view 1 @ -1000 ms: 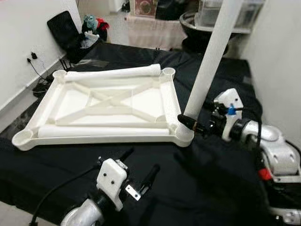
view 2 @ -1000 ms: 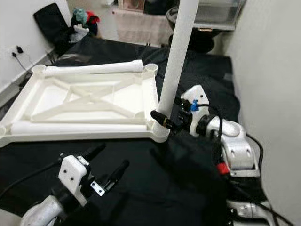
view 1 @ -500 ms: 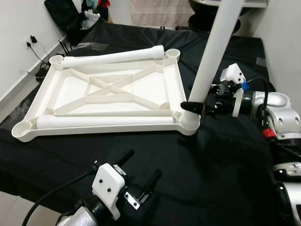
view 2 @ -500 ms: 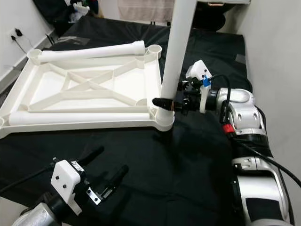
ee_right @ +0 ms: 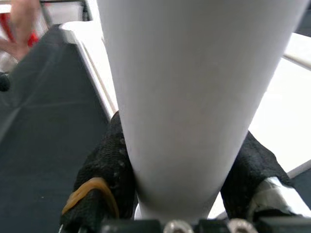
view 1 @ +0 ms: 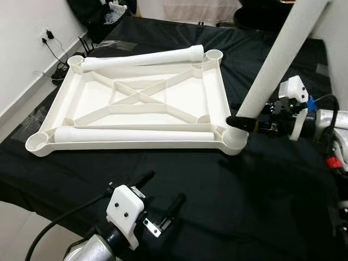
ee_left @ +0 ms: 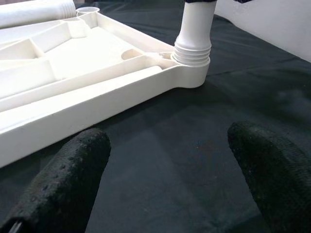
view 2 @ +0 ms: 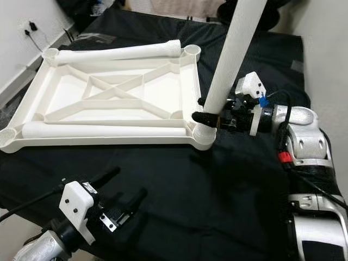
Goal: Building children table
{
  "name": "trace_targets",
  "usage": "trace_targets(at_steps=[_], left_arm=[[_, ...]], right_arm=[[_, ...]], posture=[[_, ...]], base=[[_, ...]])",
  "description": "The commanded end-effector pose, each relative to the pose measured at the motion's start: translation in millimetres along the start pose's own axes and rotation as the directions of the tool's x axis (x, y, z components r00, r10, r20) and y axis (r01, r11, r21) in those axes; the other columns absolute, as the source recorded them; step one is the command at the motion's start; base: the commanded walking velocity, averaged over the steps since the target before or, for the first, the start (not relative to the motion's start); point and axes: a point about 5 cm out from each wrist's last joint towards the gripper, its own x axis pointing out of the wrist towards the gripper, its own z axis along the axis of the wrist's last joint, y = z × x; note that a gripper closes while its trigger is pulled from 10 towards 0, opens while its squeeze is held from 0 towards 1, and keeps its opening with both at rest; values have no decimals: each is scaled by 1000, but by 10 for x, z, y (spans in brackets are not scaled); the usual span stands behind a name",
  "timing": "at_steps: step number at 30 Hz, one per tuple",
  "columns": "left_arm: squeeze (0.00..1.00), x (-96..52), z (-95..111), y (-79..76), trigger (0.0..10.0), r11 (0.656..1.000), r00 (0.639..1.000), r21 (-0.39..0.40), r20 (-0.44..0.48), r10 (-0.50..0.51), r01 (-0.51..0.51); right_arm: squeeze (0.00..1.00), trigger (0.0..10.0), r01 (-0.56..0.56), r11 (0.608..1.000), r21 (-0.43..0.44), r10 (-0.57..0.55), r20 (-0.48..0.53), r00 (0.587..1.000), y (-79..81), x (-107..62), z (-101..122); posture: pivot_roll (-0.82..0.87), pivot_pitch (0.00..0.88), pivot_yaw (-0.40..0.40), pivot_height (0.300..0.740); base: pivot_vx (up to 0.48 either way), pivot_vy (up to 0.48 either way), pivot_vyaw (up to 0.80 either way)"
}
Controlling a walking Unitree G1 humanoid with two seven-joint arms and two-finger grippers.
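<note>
Left claw (view 1: 160, 196) open, low over black cloth (view 1: 255, 206), near the white plastic ribbed tabletop (view 1: 141, 103) lying upside down. Right claw (view 2: 209, 117) clamped on the white tube leg (view 2: 234, 54), tilted in that tabletop's near right corner socket (view 1: 235, 142). No legible writing.

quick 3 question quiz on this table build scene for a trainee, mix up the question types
1. True or false: the right gripper is shut on the standing leg.
2. Multiple choice: how many loose legs lie in the upturned tabletop? A) none B) one C) two
3. Fill in: the left gripper hovers open over the black ____.

Key:
1. True; its fingers clamp the leg just above the corner socket.
2. C; the far leg and the near leg each lie along a long side.
3. Cloth.
</note>
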Motion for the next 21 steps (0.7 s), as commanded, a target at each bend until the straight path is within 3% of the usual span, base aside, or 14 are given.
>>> trace_targets(at_steps=[1, 2, 3, 4, 5, 7, 8, 9, 10, 11, 12, 13, 15, 21], left_arm=[[0, 14, -86, 13, 10000, 1000, 1000, -29, -21, -4, 3], [0, 38, -105, 31, 10000, 1000, 1000, -29, -19, -5, 5], [0, 38, -105, 31, 10000, 1000, 1000, -29, -19, -5, 5], [0, 54, -118, 44, 10000, 1000, 1000, -29, -19, -5, 5], [0, 76, -129, 59, 10000, 1000, 1000, -26, -17, -5, 5], [0, 76, -129, 59, 10000, 1000, 1000, -26, -17, -5, 5], [0, 139, -159, 76, 10000, 1000, 1000, -16, -8, 4, -4], [0, 163, -174, 73, 10000, 1000, 1000, -12, -5, 8, -8], [0, 191, -188, 55, 10000, 1000, 1000, -11, -1, 9, -9], [0, 191, -188, 55, 10000, 1000, 1000, -11, -1, 9, -9], [0, 208, -196, 42, 10000, 1000, 1000, -11, 2, 8, -8], [0, 191, -204, 50, 10000, 1000, 1000, -8, 1, 14, -14], [0, 177, -213, 60, 10000, 1000, 1000, -8, -1, 25, -25], [0, 150, -218, 104, 10000, 1000, 1000, -6, -5, 19, -19]], right_arm=[[0, 0, 149, 985, 83, -142, -82, 986, 95, -87, -193], [0, 0, 219, 966, 138, -205, -112, 972, 253, -48, -281], [0, 0, 219, 966, 138, -205, -112, 972, 253, -48, -281], [0, 0, 262, 950, 173, -240, -136, 961, 362, -23, -338], [0, 0, 263, 945, 192, -226, -197, 954, 617, 83, -452], [0, 0, 263, 945, 192, -226, -197, 954, 617, 83, -452], [0, 0, 576, 780, 244, -514, -273, 813, 987, 358, -740], [0, 0, 768, 593, 242, -690, -340, 639, 1095, 403, -861], [0, 0, 788, 571, 232, -706, -352, 615, 1198, 563, -869], [0, 0, 788, 571, 232, -706, -352, 615, 1198, 563, -869], [0, 0, 774, 592, 225, -694, -345, 631, 1258, 669, -851], [0, 0, 728, 640, 244, -651, -331, 683, 1263, 742, -820], [0, 0, 711, 654, 258, -633, -328, 701, 1231, 754, -832], [0, 0, 725, 626, 286, -642, -338, 688, 1171, 749, -830]], posture=[[-38, 182, 13, 740], [-48, 177, 7, 740], [-48, 177, 7, 740], [-52, 173, 6, 740], [-55, 164, -9, 740], [-55, 164, -9, 740], [-84, 142, -12, 740], [-84, 142, -12, 740], [-55, 92, -33, 740], [-55, 92, -33, 740], [-46, 91, -42, 740], [-40, 103, -47, 740], [-51, 99, -31, 740], [-44, 85, -11, 740]], base=[[0, 0, 0], [0, 0, 0], [0, 0, 0], [0, 0, 0], [0, 0, 0], [0, 0, 0], [0, 0, 0], [0, 0, 0], [0, 0, 0], [0, 0, 0], [0, 0, 0], [0, 0, 0], [0, 0, 0], [0, 0, 0]])
